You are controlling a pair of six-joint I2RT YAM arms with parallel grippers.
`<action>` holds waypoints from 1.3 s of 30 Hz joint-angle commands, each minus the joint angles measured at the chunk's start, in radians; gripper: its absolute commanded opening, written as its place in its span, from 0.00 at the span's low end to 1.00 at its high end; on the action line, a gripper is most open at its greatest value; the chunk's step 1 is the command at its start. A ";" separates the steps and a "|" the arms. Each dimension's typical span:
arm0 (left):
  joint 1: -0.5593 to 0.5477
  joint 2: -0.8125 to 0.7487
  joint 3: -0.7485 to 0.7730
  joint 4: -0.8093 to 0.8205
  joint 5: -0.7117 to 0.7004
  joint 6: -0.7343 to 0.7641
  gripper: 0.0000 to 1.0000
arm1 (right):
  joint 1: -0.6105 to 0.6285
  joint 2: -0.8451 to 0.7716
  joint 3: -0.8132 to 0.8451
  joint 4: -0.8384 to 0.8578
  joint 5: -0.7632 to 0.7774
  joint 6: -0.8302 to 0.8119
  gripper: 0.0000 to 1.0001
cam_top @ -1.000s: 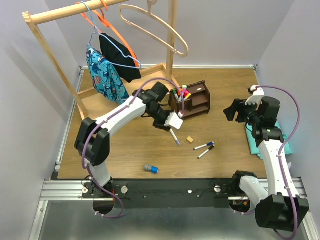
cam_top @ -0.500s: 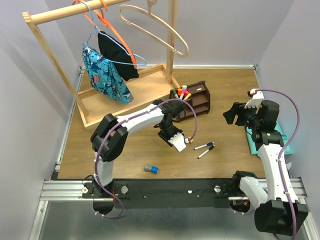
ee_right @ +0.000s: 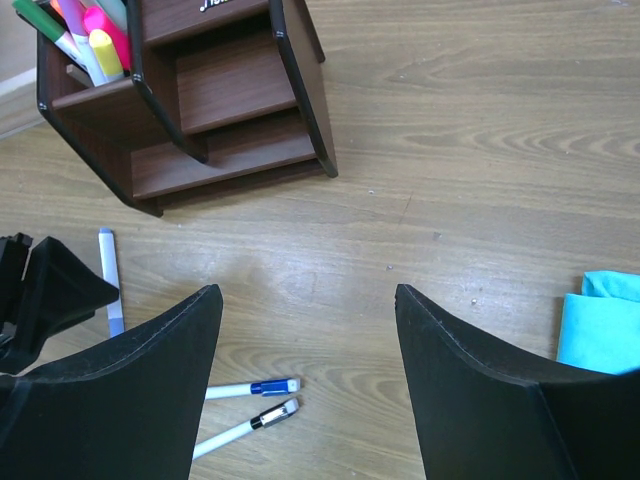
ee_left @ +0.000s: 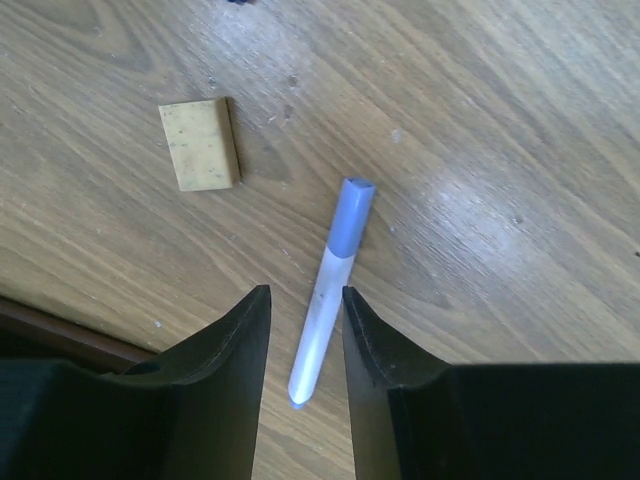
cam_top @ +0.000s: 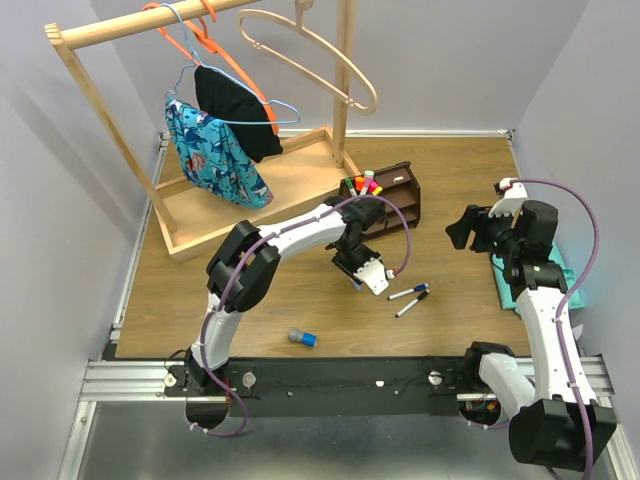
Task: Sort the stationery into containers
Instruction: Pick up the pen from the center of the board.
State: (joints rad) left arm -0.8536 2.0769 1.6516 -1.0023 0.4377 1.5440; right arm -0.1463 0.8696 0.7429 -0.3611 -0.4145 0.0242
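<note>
Top view: bright, even, diffuse light from above, focus sharp throughout. Shadows are soft: a blurred dark patch on the brown wood-grain tabletop [cam_top: 450,180] under the left arm, faint shade below the pale wooden clothes rack [cam_top: 100,100]. Left wrist view: broad pale sheen on the wood to the right of the thin white marker with a blue-violet cap [ee_left: 325,300]. The small tan cube [ee_left: 198,145] shows a narrow shaded right face. The black fingers [ee_left: 220,400] of the left gripper [ee_left: 305,292] are underexposed, featureless, slightly soft. Right wrist view: mild sheen mid-table. The shelves of the dark brown wooden organiser [ee_right: 300,90] are shaded, and the fingers [ee_right: 120,400] of the right gripper [ee_right: 307,290] are near-black.
</note>
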 commanded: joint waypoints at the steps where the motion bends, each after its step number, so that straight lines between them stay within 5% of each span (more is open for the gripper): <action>1: -0.012 0.044 0.022 -0.025 -0.020 -0.012 0.41 | -0.009 0.008 -0.008 -0.010 -0.024 -0.015 0.78; 18: -0.047 0.072 -0.056 -0.015 -0.068 -0.073 0.32 | -0.009 0.029 0.004 -0.002 -0.030 -0.037 0.78; 26: -0.047 0.054 -0.085 -0.042 -0.050 -0.130 0.00 | -0.009 0.031 0.012 -0.006 -0.020 -0.030 0.78; 35: -0.045 -0.106 0.158 -0.261 0.151 -0.246 0.00 | -0.009 0.008 0.016 -0.019 -0.004 -0.029 0.78; 39: -0.030 -0.132 0.270 -0.231 0.232 -0.373 0.00 | -0.009 -0.003 0.007 -0.012 0.010 0.000 0.78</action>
State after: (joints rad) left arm -0.8925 2.0487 1.7893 -1.1938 0.5106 1.3148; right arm -0.1463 0.8925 0.7429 -0.3614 -0.4301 0.0006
